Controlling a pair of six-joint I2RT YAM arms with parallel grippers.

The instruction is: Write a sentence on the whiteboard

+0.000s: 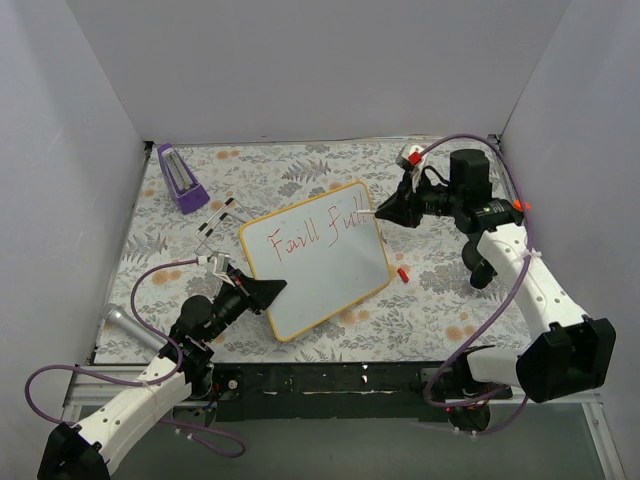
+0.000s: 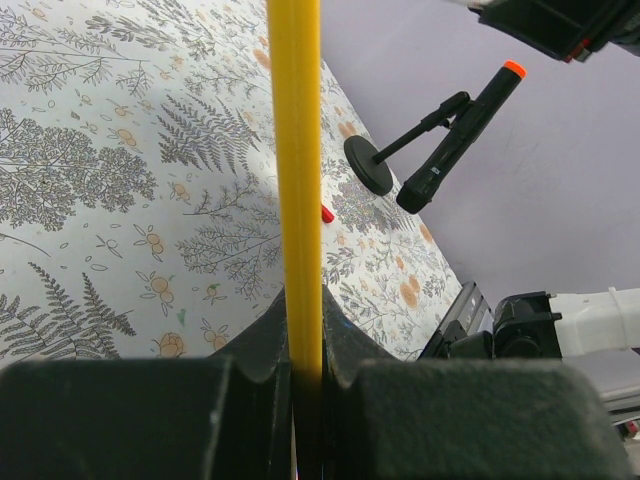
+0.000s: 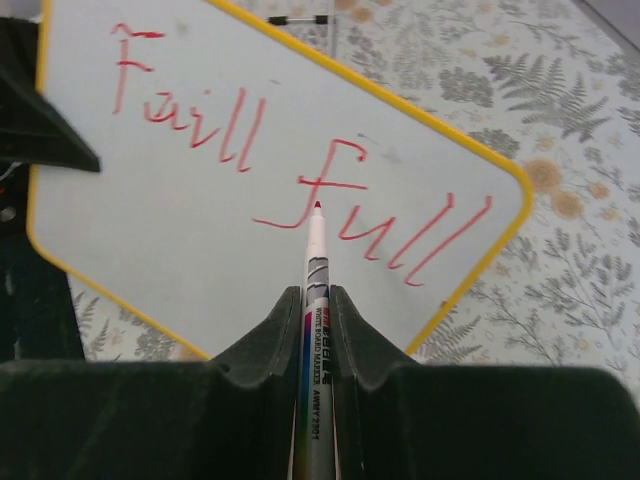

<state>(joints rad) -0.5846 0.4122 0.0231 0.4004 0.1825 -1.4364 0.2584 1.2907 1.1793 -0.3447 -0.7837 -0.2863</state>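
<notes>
The left arm reaches in low from the near left, and the left gripper (image 1: 266, 290) clamps its fingers on the near-left edge of the whiteboard (image 1: 325, 280). The board is held up mid-table, turned askew above the floral cloth. The right arm bends in from the far right. The right gripper (image 3: 315, 300) pinches a marker (image 3: 316, 255), its red tip at the "f" of the second word.

The sentence (image 3: 300, 170) so far reads "Faill full" in red. The barrel's print reads "AWMY 2301".

Only the right wrist view makes that print legible. The left wrist view shows the yellow frame edge-on, with no writing. Only the top view takes in the purple block (image 1: 180, 178) at the far left, while a red cap (image 1: 403, 273) lies just right of the board.
</notes>
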